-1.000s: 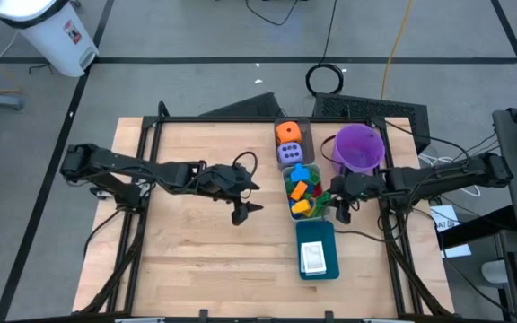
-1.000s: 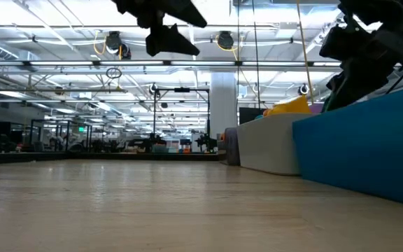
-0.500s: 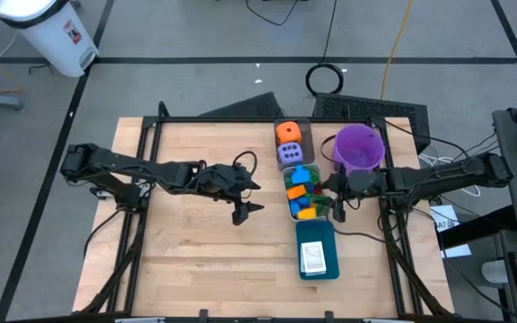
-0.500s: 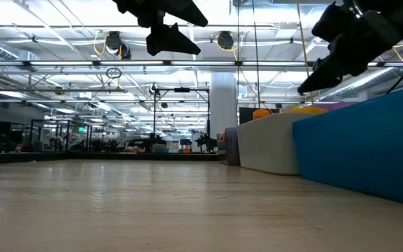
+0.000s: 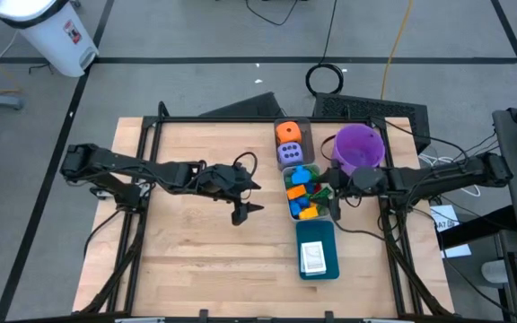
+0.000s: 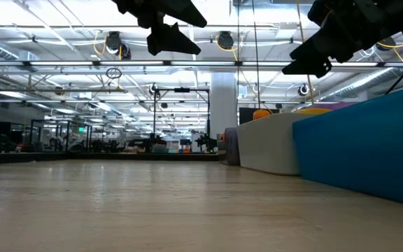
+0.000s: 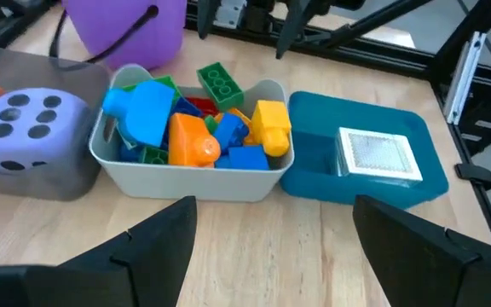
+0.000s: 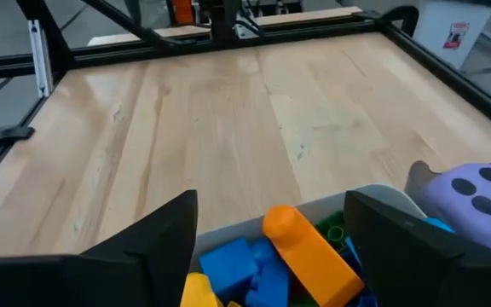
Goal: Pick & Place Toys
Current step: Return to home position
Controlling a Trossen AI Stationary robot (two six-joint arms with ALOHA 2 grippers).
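Note:
The toys lie in containers at the table's right. Small red, blue, green, yellow and orange blocks (image 7: 203, 128) fill a grey bin (image 5: 288, 199). An orange die (image 5: 287, 133) and a lavender die (image 5: 291, 154) sit in a dark tray at its far end. White cards (image 5: 313, 258) lie in the teal tray (image 5: 317, 235). My right gripper (image 5: 330, 199) hangs open above the bin's right rim, over the blocks (image 8: 309, 247), touching nothing. My left gripper (image 5: 243, 213) hovers open over bare wood to the left of the bin, pointing toward it.
A purple bucket (image 5: 359, 148) stands just to the right of the dice tray, at the far side of my right arm. Bare wood (image 5: 196, 260) spreads over the table's left and near parts. Black frame rails (image 5: 142, 251) run along the table's sides.
My right gripper has risen from the grey bin and gone a little toward the table's left, and its fingers stand wider apart than before. The blocks in the bin lie differently: an orange one now shows on top.

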